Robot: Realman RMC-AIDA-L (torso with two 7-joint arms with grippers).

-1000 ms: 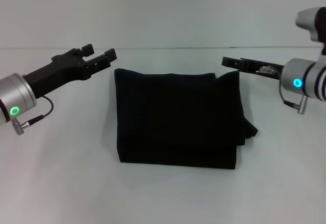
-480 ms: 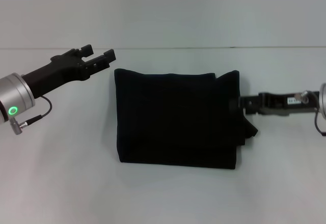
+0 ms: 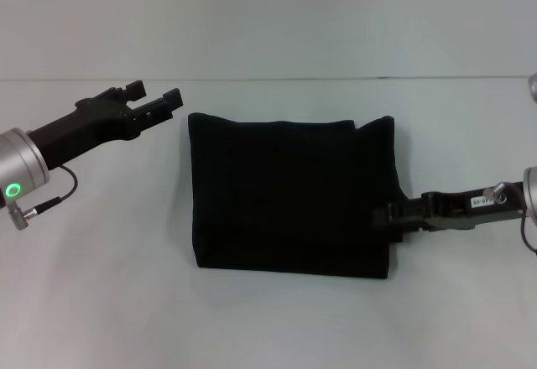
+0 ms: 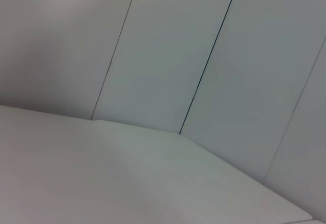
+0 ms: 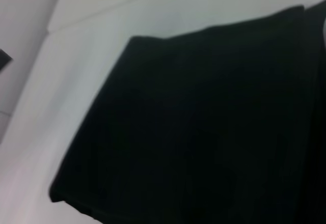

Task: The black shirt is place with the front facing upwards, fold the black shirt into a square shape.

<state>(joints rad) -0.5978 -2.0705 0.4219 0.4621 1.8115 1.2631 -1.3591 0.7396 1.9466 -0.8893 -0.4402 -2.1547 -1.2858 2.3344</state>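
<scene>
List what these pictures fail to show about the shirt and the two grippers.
- The right gripper, at the right edge of the black shirt in the head view: its tips merge with the black cloth, so grip and opening are unclear.
- Shirt's lettering and neck label: none visible in the head or right wrist view; the folds hide them.
- Right wrist view: the shirt is cut off by the picture's edges.
- Left wrist view: only table and wall; the open left gripper is missing there.

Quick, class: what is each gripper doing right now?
Left gripper: open, holding nothing, beside the black shirt.
Right gripper: at the shirt's right edge.
</scene>
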